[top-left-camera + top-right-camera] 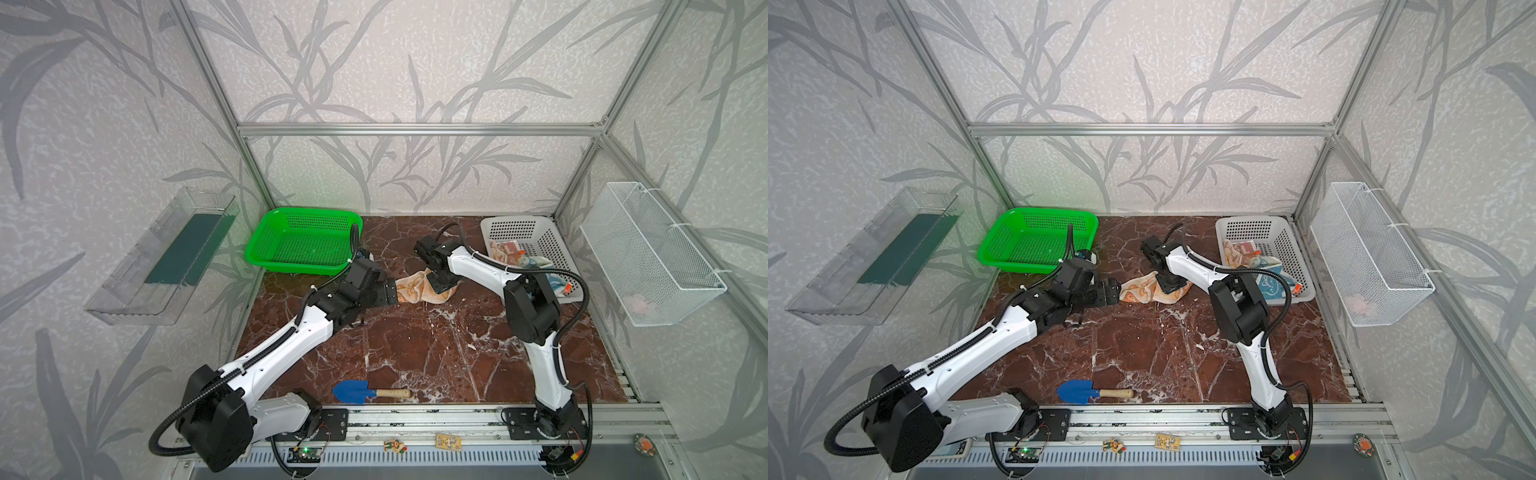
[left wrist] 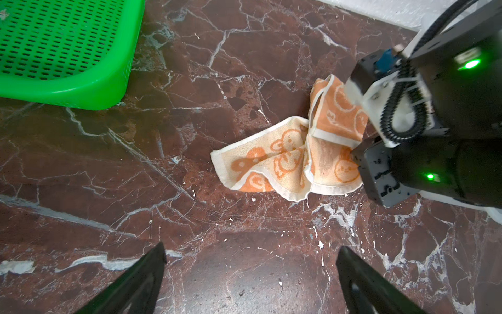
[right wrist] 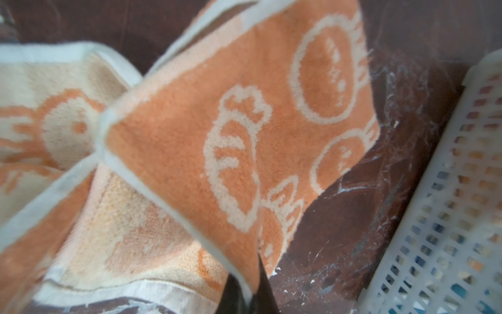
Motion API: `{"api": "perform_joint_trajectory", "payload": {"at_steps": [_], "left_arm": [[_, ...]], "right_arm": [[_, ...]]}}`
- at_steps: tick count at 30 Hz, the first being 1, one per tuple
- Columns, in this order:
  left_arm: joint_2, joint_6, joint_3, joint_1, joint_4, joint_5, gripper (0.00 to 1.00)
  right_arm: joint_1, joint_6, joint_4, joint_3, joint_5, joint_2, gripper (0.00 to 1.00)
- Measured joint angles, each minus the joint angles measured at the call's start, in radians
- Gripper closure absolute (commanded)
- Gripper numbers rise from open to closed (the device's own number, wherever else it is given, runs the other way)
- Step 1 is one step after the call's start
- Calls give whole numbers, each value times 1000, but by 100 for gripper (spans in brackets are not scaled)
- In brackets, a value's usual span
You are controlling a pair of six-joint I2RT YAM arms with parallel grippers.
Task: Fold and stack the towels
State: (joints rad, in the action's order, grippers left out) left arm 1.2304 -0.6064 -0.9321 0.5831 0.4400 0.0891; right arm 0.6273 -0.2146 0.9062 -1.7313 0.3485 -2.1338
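Note:
A crumpled cream-and-orange bunny towel [image 1: 415, 291] [image 1: 1142, 291] [image 2: 285, 160] lies on the marble table between my two grippers. My right gripper [image 3: 248, 296] [image 1: 442, 286] [image 1: 1169, 284] points down, shut on the white-hemmed edge of this towel [image 3: 190, 136], and part of the cloth is lifted. My left gripper [image 2: 251, 247] [image 1: 390, 293] [image 1: 1113, 291] is open just left of the towel, over bare marble, holding nothing. Two more towels lie in the white basket [image 1: 515, 220]: an orange-patterned one [image 1: 1237, 251] and a cream-and-blue one [image 1: 1268, 286], partly hidden behind my right arm.
An empty green basket [image 1: 303, 241] stands at the back left. A blue trowel with a wooden handle [image 1: 365, 392] lies near the front edge. A wire basket [image 1: 648, 253] hangs on the right wall and a clear tray [image 1: 162, 257] on the left wall.

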Motion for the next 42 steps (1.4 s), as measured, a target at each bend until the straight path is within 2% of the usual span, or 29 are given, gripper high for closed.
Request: {"api": "perform_joint_trajectory", "payload": {"at_steps": [5,8,13,15,17,18,22,26,30,35,42], "left_arm": [[4,0,3,0,0,-10,1],[6,-4,4,-1,-5,-13,1],[10,-12,4,-1,-6,-26,1],[9,-14,4,-1,-6,-30,1],[9,-14,4,-1,-5,-31,1],[9,-14,4,-2,-4,-31,1],[9,-14,6,-3,-2,-31,1],[8,-15,14,-11,-6,-31,1],[6,-16,31,-18,-6,-32,1],[-12,-19,47,-22,-6,-35,1],[-37,-19,60,-23,-6,-35,1]], "right_arm": [[-74,2,-34,43,-8,155,95],[-154,12,-49,-7,2,179,92],[-230,25,21,-276,42,34,50],[-227,22,71,-397,43,-38,27],[-213,16,95,-417,35,-50,15],[-200,9,106,-403,27,-41,13],[-134,-18,70,-223,-61,54,11],[-70,-74,-16,-8,-232,148,16],[-54,-134,-104,110,-367,157,18],[-30,-190,-173,153,-451,156,20],[19,-229,-225,150,-480,130,23]]}}
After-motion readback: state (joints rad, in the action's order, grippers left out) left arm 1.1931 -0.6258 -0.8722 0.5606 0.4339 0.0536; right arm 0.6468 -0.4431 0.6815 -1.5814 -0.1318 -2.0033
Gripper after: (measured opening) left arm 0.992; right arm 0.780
